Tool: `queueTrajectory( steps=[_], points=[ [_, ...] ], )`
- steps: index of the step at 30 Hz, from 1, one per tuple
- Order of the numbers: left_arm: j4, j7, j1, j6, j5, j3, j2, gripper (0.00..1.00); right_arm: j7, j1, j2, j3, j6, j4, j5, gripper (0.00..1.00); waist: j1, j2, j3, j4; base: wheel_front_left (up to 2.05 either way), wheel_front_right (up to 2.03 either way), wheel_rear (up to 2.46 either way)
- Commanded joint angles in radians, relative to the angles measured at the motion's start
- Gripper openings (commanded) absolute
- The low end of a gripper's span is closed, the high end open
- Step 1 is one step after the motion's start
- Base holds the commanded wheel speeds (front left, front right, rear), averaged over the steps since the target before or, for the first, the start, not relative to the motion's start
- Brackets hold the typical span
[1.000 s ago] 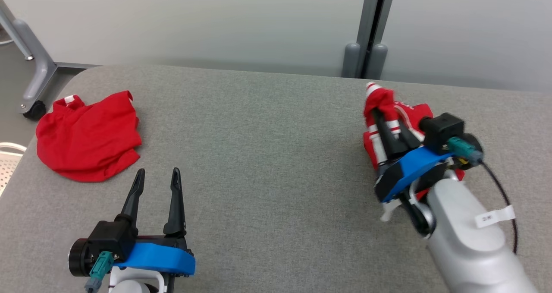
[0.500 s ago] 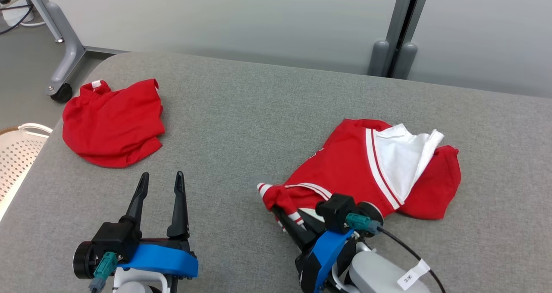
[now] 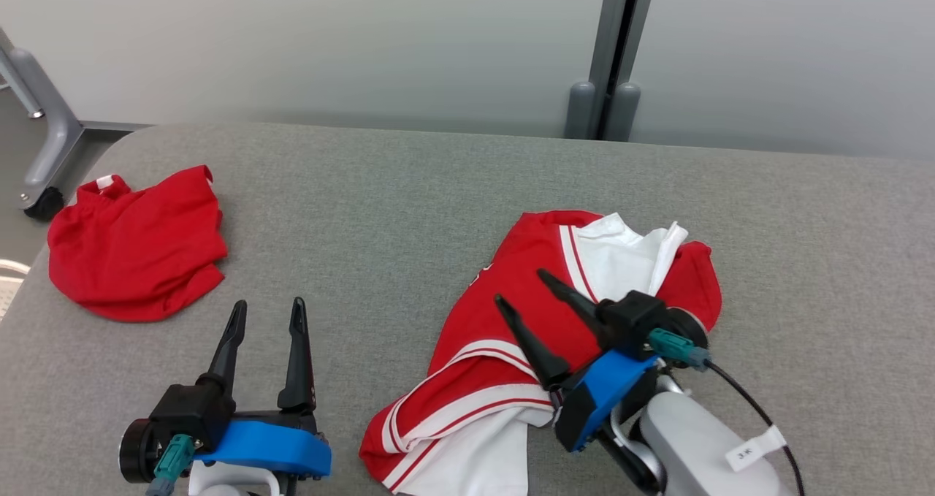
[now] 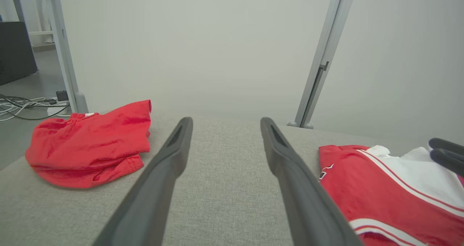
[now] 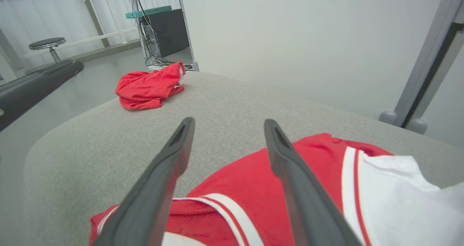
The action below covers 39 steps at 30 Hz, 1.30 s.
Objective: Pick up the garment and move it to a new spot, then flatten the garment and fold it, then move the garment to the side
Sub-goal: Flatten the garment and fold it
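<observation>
A red and white striped garment (image 3: 504,335) lies rumpled on the grey cushioned table, right of centre; it also lies under my fingers in the right wrist view (image 5: 253,188) and at the right of the left wrist view (image 4: 380,188). My right gripper (image 3: 522,288) hovers open just above the garment, fingers pointing up-left, nothing between them. My left gripper (image 3: 266,306) stands open at the lower left over bare table, well apart from the garment.
A second plain red garment (image 3: 135,244) lies crumpled near the table's far left edge. A grey wall with a post (image 3: 610,50) runs behind the table. A wheeled frame leg (image 3: 40,153) stands off the left corner. A white basket rim (image 3: 11,269) sits at the left edge.
My right gripper has let go of the garment's sleeve and opened, now lower above the cloth. The garment now lies spread toward the front edge. The camera has shifted.
</observation>
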Motion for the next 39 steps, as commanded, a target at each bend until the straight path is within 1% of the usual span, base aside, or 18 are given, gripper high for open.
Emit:
queueTrajectory(
  steps=[1,5,9,15,20,23,27,35,39],
  points=[
    [-0.003,-0.003,0.012,0.001,0.007,0.004,0.0,1.0,-0.005,0.035,-0.022,-0.039,0.0,-0.024,-0.023,1.0,0.0,0.0,-0.011,-0.019,0.0,0.0,0.0],
    [-0.009,-0.003,0.015,-0.001,0.013,0.011,-0.001,1.0,-0.005,0.11,-0.057,-0.174,0.0,-0.113,-0.074,1.0,0.0,0.0,-0.016,-0.042,0.0,0.0,0.0],
    [-0.015,-0.003,0.019,-0.004,0.017,0.017,0.0,1.0,-0.004,0.205,-0.076,-0.318,0.0,-0.199,-0.111,1.0,0.0,0.0,-0.012,-0.059,0.0,0.0,0.0],
    [-0.021,-0.003,0.018,-0.006,0.024,0.02,-0.001,1.0,-0.004,0.358,-0.052,-0.493,0.0,-0.303,-0.149,1.0,0.0,0.0,-0.006,-0.076,0.0,0.0,0.0],
    [-0.023,-0.003,0.018,-0.006,0.032,0.019,-0.001,1.0,-0.004,0.468,-0.018,-0.604,0.0,-0.374,-0.179,1.0,0.0,0.0,-0.007,-0.083,0.0,0.0,0.0],
    [-0.025,-0.003,0.025,-0.005,0.037,0.022,0.0,1.0,-0.004,0.502,-0.004,-0.633,0.0,-0.395,-0.19,1.0,0.0,0.0,-0.008,-0.093,0.0,0.0,0.0],
    [-0.023,-0.003,0.027,-0.006,0.048,0.021,0.0,1.0,-0.004,0.516,0.007,-0.628,0.0,-0.403,-0.199,1.0,0.0,0.0,-0.008,-0.104,0.0,0.0,0.0],
    [-0.024,-0.003,0.016,-0.009,0.069,0.026,-0.001,1.0,-0.004,0.484,0.012,-0.621,0.0,-0.394,-0.197,1.0,0.0,0.0,-0.002,-0.118,0.0,0.0,0.0],
    [-0.019,-0.003,-0.01,-0.019,0.096,-0.024,-0.001,1.0,-0.004,0.471,0.012,-0.618,0.0,-0.391,-0.197,1.0,0.0,0.0,0.007,-0.133,0.0,0.0,0.0]
  ],
)
